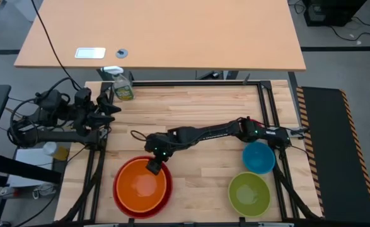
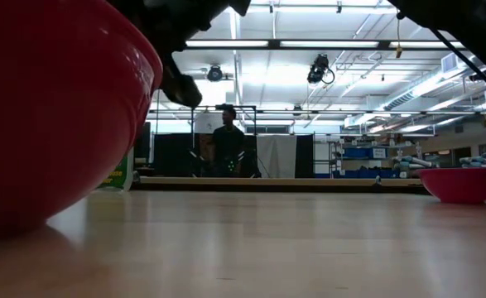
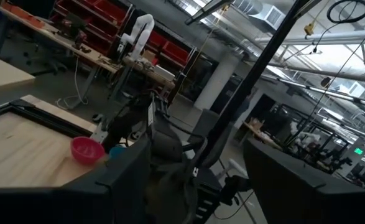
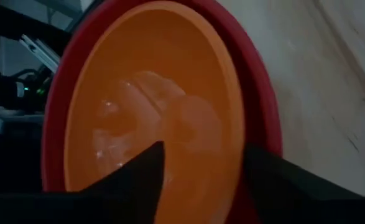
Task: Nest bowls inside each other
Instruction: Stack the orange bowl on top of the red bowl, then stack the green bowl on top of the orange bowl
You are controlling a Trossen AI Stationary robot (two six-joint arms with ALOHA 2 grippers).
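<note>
The orange bowl point(image 1: 142, 184) sits nested in the red bowl point(image 1: 123, 200) at the table's near left. My right gripper point(image 1: 154, 166) reaches down slanting over their far rim, open; one finger stands inside the orange bowl point(image 4: 157, 124) and one just outside its rim, over the red bowl. The blue bowl point(image 1: 258, 157) and the green bowl point(image 1: 249, 193) stand at the near right. The pink bowl point(image 3: 87, 150) shows in the left wrist view and the low view point(image 2: 462, 184); in the high view the right arm hides it. My left gripper point(image 3: 198, 186) waits open at the table's left edge point(image 1: 106, 108). My right gripper has its fingers on either side of the orange bowl's far rim point(image 4: 235, 155), coming slanting down from the table's far right. I cannot tell whether either finger point(image 4: 142, 180) touches the rim. The bowl rests in the red bowl.
A yellow-green spray bottle point(image 1: 123, 87) stands at the far left corner. Black frame rails point(image 1: 266, 107) border the table. A tan desk point(image 1: 172, 31) lies beyond the far edge. A person point(image 2: 226, 149) stands far back in the room. Bare wood lies in the table's middle.
</note>
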